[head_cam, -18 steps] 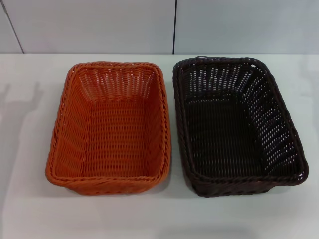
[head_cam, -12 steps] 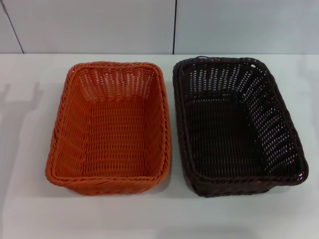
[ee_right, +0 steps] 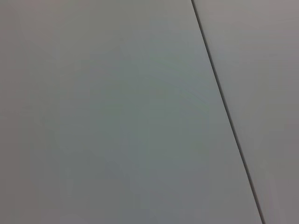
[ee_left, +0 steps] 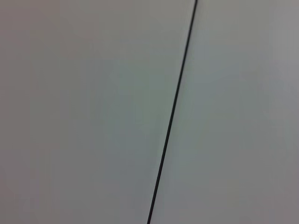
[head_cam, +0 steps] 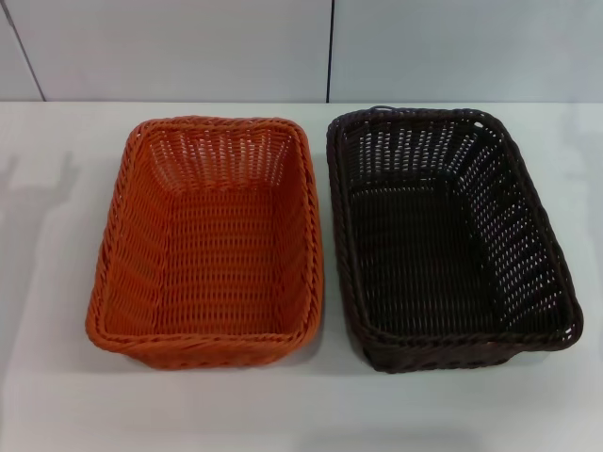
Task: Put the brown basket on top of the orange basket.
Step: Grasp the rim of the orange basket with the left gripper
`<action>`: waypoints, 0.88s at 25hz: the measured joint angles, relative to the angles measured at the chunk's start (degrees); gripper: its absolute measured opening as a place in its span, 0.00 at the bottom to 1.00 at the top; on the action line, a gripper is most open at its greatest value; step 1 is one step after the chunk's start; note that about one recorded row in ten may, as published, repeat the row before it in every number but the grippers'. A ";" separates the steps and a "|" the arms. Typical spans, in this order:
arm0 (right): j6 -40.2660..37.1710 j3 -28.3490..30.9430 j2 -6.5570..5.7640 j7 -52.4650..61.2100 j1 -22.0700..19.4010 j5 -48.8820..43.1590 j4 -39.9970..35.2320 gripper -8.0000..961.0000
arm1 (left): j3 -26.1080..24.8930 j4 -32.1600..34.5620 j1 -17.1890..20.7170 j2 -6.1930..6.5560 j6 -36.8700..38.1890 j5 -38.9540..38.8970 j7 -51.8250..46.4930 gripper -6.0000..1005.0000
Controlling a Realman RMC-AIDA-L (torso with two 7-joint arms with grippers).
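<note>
In the head view the orange basket point(head_cam: 212, 245) sits upright on the white table at the left. The brown basket point(head_cam: 443, 235), dark and almost black, sits upright beside it at the right, with a narrow gap between their rims. Both baskets hold nothing. Neither gripper nor arm shows in the head view. The left wrist view and the right wrist view show only a plain grey panelled surface with a thin dark seam, and no fingers.
The white table point(head_cam: 301, 405) runs past the baskets on every side. A pale panelled wall point(head_cam: 188, 47) with a dark vertical seam point(head_cam: 330, 47) stands behind the table's far edge.
</note>
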 joint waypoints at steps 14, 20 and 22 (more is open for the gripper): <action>0.14 -0.20 -0.04 0.00 -1.61 0.00 -0.17 0.65 | 14.52 24.28 -2.74 12.40 -29.19 29.42 -46.62 0.84; -0.38 -0.02 -0.46 0.00 -2.32 0.00 -1.64 0.65 | 12.70 33.71 -5.14 17.60 -26.83 61.21 -80.30 0.84; -0.43 0.00 -0.67 0.00 -2.34 0.00 -2.29 0.65 | 8.79 38.49 -5.96 18.22 -21.19 77.05 -94.55 0.84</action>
